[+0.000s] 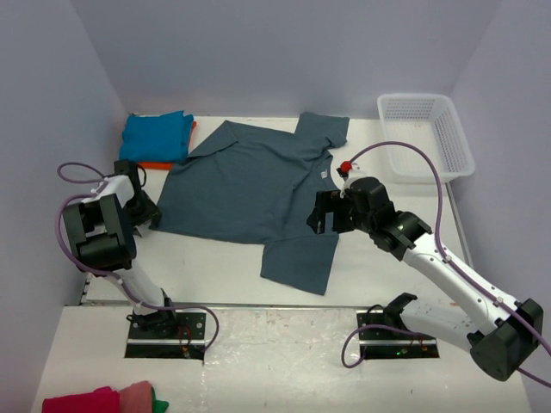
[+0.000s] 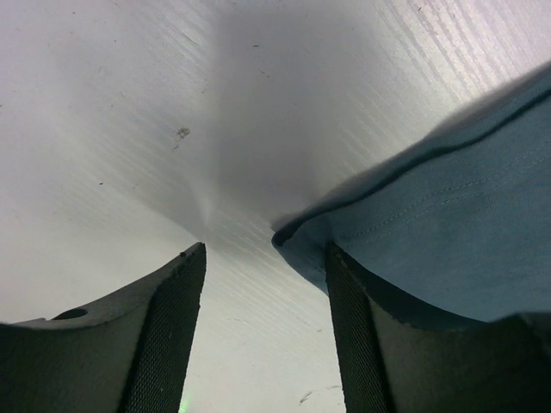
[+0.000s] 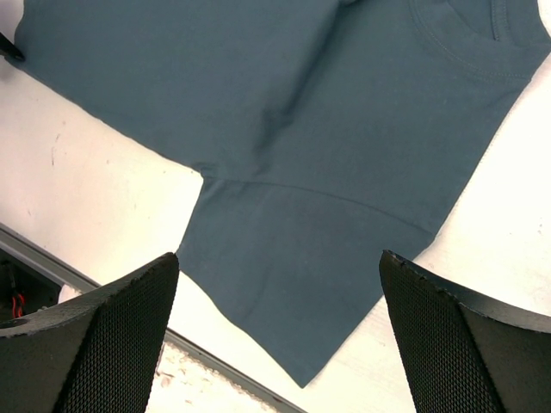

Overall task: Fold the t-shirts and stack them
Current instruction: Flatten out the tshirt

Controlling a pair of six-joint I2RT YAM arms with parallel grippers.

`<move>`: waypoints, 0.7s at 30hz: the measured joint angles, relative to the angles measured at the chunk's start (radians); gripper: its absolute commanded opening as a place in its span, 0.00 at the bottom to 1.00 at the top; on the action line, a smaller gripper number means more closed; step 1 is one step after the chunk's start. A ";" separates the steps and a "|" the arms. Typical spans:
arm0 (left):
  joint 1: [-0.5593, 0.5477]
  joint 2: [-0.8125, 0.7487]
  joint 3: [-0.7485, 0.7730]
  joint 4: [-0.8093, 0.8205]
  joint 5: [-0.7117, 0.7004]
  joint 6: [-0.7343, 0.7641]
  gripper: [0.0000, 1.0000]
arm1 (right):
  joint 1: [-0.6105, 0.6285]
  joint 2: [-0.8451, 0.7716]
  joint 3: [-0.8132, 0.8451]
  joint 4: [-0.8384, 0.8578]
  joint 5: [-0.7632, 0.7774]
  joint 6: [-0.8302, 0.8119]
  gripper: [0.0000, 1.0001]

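Note:
The large slate-blue t-shirt [image 1: 250, 185] lies spread flat in the middle of the table. A folded turquoise t-shirt [image 1: 157, 135] rests on an orange one [image 1: 155, 164] at the back left. My left gripper [image 1: 151, 215] is low at the slate-blue shirt's near-left corner. In the left wrist view the left gripper [image 2: 265, 258] is open, with bare table between the fingers [image 2: 172, 327] and the shirt corner [image 2: 448, 224] lying just past and over the right finger. My right gripper [image 1: 325, 219] hovers wide open above the shirt's near sleeve [image 3: 293, 284], holding nothing.
A white mesh basket [image 1: 426, 133] stands at the back right. Red and pink cloth [image 1: 103, 400] lies at the bottom left, in front of the arm bases. A metal rail [image 1: 258, 305] marks the table's near edge. Walls close in the left, back and right.

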 measured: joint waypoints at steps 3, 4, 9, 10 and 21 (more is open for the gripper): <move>0.005 0.007 0.006 -0.001 0.022 0.001 0.55 | 0.001 0.000 0.000 0.000 0.000 0.000 0.99; 0.006 0.009 0.007 0.000 0.028 0.000 0.52 | 0.002 0.000 0.000 0.000 0.000 0.000 0.99; 0.011 0.018 0.009 0.019 0.079 -0.003 0.46 | 0.005 0.000 0.000 -0.001 0.005 0.000 0.99; 0.011 0.020 0.010 0.026 0.090 -0.004 0.42 | 0.005 -0.001 0.000 -0.001 0.007 0.000 0.99; 0.010 0.008 -0.005 0.093 0.124 -0.019 0.03 | 0.005 0.004 -0.019 -0.032 0.066 0.024 0.99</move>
